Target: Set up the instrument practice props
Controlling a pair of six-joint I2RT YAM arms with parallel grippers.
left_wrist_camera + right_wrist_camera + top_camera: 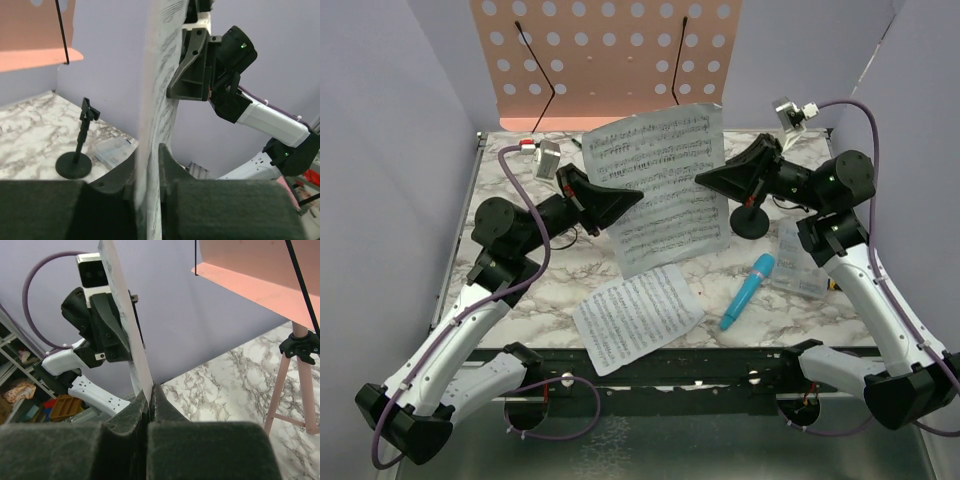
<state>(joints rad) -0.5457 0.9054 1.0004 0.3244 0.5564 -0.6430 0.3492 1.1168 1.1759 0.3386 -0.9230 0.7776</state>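
A white sheet-music page hangs upright in the air between both grippers, in front of the pink perforated music stand at the back. My left gripper is shut on its left edge. My right gripper is shut on its right edge. A second sheet-music page lies flat near the front edge. The blue toy microphone lies on the table to the right. The black round-based mic stand stands behind the held page, also in the left wrist view.
A clear plastic packet lies at the right by the right arm. The stand's pink tripod leg rises from the marble table. Purple walls close in the left, right and back.
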